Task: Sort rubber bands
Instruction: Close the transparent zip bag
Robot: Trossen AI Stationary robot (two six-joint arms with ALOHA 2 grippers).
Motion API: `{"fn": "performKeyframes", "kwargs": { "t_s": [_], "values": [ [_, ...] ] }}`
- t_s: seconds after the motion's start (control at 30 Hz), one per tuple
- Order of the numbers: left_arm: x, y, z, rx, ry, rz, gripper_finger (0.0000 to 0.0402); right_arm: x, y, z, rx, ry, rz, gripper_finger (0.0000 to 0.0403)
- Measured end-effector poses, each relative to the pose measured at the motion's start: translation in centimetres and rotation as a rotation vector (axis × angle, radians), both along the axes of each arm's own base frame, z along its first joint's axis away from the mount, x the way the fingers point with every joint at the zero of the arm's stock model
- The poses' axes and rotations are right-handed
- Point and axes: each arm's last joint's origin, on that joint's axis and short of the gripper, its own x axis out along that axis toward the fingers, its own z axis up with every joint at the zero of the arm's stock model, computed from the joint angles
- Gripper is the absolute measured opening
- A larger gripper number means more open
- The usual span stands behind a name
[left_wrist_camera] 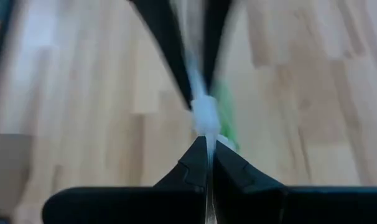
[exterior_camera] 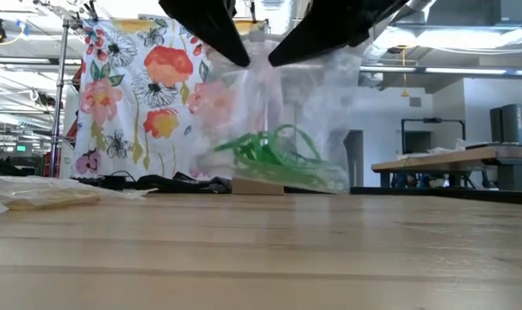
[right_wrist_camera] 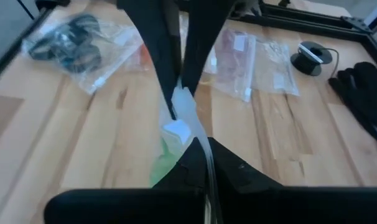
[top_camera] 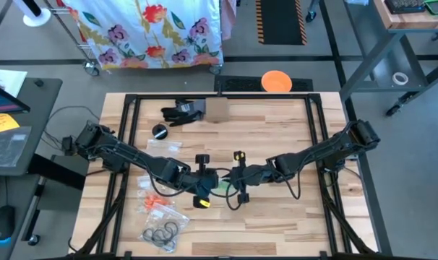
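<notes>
The biggest risk here is with the clear zip bag (exterior_camera: 282, 112) that hangs between the two arms above the middle of the bench (top_camera: 277, 217). The left gripper (left_wrist_camera: 208, 146) is closed on the bag's top near its middle and the right gripper (right_wrist_camera: 204, 149) is closed close beside it, so the thin plastic is not stretched wide between them. If the arms pull apart too strongly, I think the plastic may tear or slide out of one gripper, and then the bag would tip and drop its contents. If one side lets go early, the bag would swing to the other arm. A bad alignment could also leave the zip only partly closed or opened.

Now the containers, from the largest. The held bag contains the green rubber bands (exterior_camera: 274, 159), collected in a loose bunch at its bottom, just above the bench surface in the low view. Near the front left of the bench lies a second bag (top_camera: 163, 232) with dark rubber bands (top_camera: 162, 233) inside. Just beside it, a third bag (top_camera: 158, 206) holds orange rubber bands (top_camera: 156, 201). In the right wrist view, more clear bags (right_wrist_camera: 254, 56) lie flat near a small black spool (right_wrist_camera: 311, 55); one seems to have reddish contents, but I cannot tell surely.
</notes>
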Motion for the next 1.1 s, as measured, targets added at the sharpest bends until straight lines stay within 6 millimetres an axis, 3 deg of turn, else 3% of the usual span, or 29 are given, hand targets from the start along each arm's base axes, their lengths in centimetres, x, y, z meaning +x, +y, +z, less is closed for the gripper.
{"fn": "performKeyframes", "kwargs": {
  "t_s": [0.27,0.5,0.87,1.0,1.1],
  "values": [
    [0.4,-0.8,-1.0,0.05,-0.019,0.065,0.0,-0.4,0.7,0.1,-0.034,0.067,0.027,0.0136],
    [1.5,-1.8,-4.6,0.143,0.089,-0.006,0.0,0.1,0.8,1.3,-0.028,0.035,0.026,0.0217],
    [2.1,-1.8,-4.3,0.143,0.031,-0.016,0.0,-0.1,1.1,1.0,-0.049,0.05,0.047,0.0219],
    [2.2,-2.0,-4.2,0.14,0.012,-0.016,0.0,-0.9,1.3,-1.3,-0.06,0.045,0.086,0.0214],
    [2.2,-2.1,-4.2,0.147,0.009,-0.025,0.0,-1.3,2.1,-2.1,-0.051,-0.053,0.126,0.021]
  ]
}}
